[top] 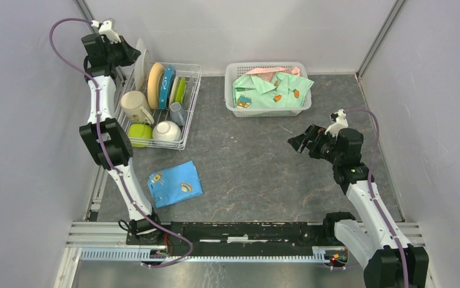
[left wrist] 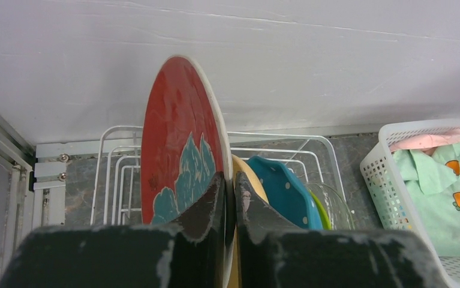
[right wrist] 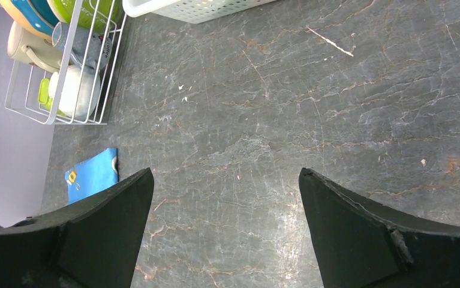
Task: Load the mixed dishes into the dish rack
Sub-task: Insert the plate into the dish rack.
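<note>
Biggest thing first: the grey tabletop (top: 257,174) has hardly anything loose on it, apart from a folded blue cloth (top: 175,183) that isn't a dish anyway. The dish rack (top: 195,96) sits in the far left corner against the wall, and pretty much all the dishes are in it. The white laundry basket (top: 239,108) with the green shirt next to it isn't part of this job.

The red plate (left wrist: 176,138) is the one in play. It's standing on edge at the wall end of the rack, behind the tan plate (top: 154,84), the blue dotted plate (left wrist: 281,192) and the green plate (top: 181,90). All of them are upright so the tines can hold them in a row. The mug (top: 134,107), white bowl (top: 167,131) and green cup (top: 138,133) fill the near end, where there's room for bulky stuff.

The left hand (left wrist: 230,186) is pinched on the red plate's rim from above. My guess is it's steadying the plate until it sits in a slot. I can't tell if the bottom edge is seated yet.

The right hand (right wrist: 226,174) hangs spread wide and empty over bare tabletop, well out of the way.
</note>
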